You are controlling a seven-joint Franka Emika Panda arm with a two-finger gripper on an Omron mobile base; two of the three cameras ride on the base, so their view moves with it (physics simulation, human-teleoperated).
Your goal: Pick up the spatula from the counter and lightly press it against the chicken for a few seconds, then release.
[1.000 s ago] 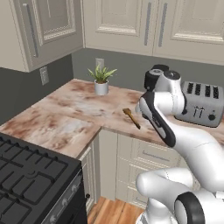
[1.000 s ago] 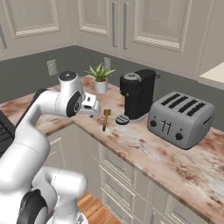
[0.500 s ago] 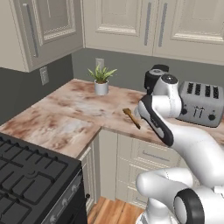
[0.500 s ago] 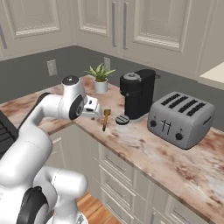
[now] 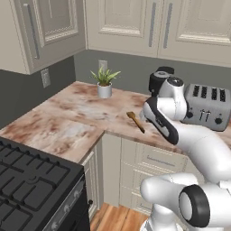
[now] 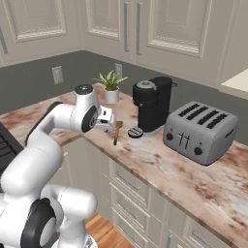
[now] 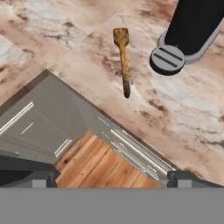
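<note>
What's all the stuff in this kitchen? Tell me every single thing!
Counter: 1, pink-brown marble, corner under the wall cabinets.
Spatula: 1, brown wood, flat on the counter near its edge.
Plant: 1, green in a white pot, back of the counter.
Coffee machine: 1, black, beside the spatula.
Toaster: 1, grey, beyond the coffee machine.
Stove: 1, black, left of the counter.
Outlets: 2, pale, grey wall.
Cabinets: several, cream, above and below.
Floor: brown wood.
Arm: 1, white, over the counter edge.
Tool: 1, open, empty, near the spatula.
</note>
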